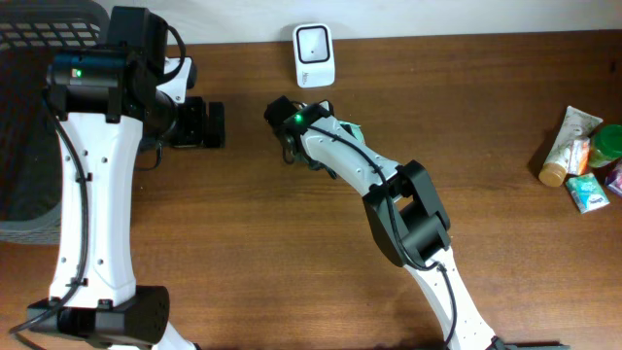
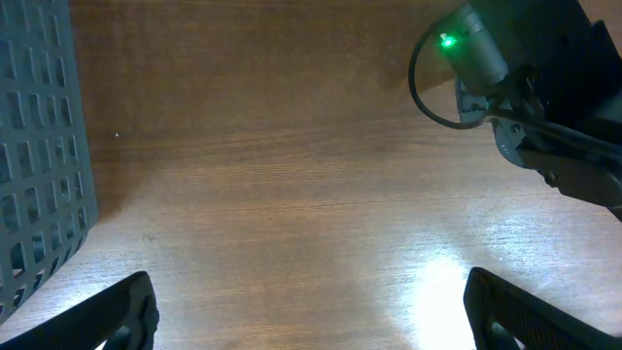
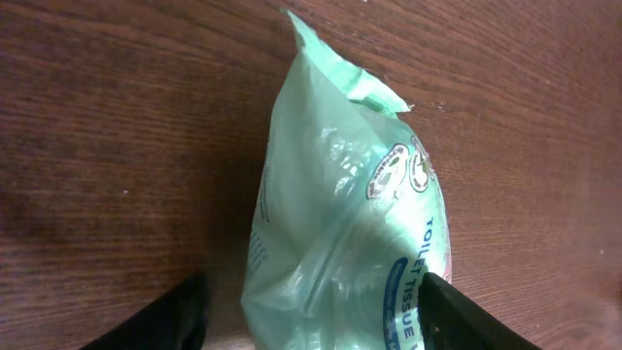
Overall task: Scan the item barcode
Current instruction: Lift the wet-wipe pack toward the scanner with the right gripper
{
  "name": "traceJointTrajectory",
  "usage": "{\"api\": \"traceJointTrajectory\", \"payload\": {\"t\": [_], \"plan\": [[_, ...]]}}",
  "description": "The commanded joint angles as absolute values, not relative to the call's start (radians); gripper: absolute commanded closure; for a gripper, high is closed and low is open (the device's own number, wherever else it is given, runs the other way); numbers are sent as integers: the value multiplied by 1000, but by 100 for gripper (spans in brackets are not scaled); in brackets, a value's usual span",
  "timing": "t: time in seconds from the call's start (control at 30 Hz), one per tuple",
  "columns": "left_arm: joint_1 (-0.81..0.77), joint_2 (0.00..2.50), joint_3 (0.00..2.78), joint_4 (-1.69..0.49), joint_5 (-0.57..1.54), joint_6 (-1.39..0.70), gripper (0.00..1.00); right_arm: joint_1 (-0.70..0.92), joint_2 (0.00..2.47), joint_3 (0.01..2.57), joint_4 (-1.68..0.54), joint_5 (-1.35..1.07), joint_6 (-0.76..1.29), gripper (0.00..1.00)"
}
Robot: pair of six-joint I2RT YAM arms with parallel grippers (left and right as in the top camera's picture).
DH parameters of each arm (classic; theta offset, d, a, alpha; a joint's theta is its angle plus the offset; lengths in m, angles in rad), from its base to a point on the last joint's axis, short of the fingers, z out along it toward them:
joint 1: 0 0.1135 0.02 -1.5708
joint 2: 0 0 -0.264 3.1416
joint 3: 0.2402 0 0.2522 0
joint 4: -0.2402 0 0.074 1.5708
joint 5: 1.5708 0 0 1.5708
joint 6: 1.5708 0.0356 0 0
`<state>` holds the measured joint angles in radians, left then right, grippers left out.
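Note:
The item is a pale green plastic pack of toilet tissue (image 3: 350,224), standing on end between my right gripper's (image 3: 316,316) fingers. The right finger (image 3: 466,316) presses its printed side, while the left finger (image 3: 160,321) sits close to its other side. The gripper is partly open around the pack, which rests on the wood table. No barcode shows on the faces I see. In the overhead view the right gripper (image 1: 292,122) is just below the white scanner (image 1: 313,54), and the arm hides most of the pack. My left gripper (image 1: 199,123) (image 2: 311,311) is wide open and empty.
A dark mesh basket (image 1: 29,117) (image 2: 34,146) stands at the table's left edge beside the left arm. Several other products (image 1: 583,156) lie at the far right. The right arm's wrist with its green light (image 2: 505,87) shows in the left wrist view.

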<state>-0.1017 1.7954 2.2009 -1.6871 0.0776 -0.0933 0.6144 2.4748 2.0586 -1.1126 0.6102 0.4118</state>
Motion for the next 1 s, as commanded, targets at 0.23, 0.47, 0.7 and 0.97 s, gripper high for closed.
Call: {"api": "traceJointTrajectory", "payload": {"t": [0.23, 0.47, 0.7, 0.97], "plan": [[-102, 1792, 2202, -1688, 78, -77, 1, 478, 2456, 2216, -1185, 185, 356, 96], [-102, 1792, 2202, -1688, 78, -77, 1, 318, 2457, 2358, -1235, -488, 284, 96], [-102, 1792, 2202, -1688, 78, -77, 1, 308, 2458, 2355, -1285, -260, 240, 59], [-102, 1792, 2202, -1688, 78, -77, 1, 589, 2473, 2299, -1264, 580, 514, 41]]}}
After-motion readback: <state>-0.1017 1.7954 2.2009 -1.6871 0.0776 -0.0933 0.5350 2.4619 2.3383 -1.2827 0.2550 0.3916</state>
